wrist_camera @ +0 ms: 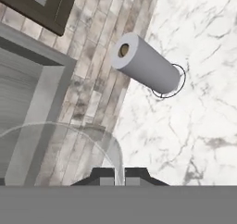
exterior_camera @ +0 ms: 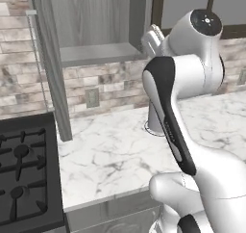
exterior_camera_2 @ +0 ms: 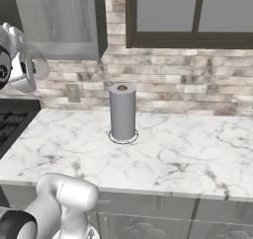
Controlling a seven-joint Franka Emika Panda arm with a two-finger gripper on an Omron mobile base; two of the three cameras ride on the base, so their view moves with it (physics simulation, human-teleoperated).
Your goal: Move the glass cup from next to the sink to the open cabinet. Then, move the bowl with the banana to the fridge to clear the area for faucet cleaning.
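Marble counter ran beneath a brick backsplash, with the open cabinet hanging above it and a stove off to one side. A grey paper towel roll stood upright on the counter, well below and beyond the claw.

The gripper was raised to about the height of the cabinet shelf. In the hand view its two fingertips sat close together with the thin rim of the glass cup passing between them, so the claw looked pinched on the cup's wall, the clear bowl of the glass curving away to one side of the fingers.

What mattered was the shelf's direction: the cabinet mouth lay just ahead of the claw and slightly off to the cup's side, its grey interior showing through the glass. The cup was not yet inside. By my reading, the next move needed a short reach forward over the shelf lip, keeping the cup's base above that edge.
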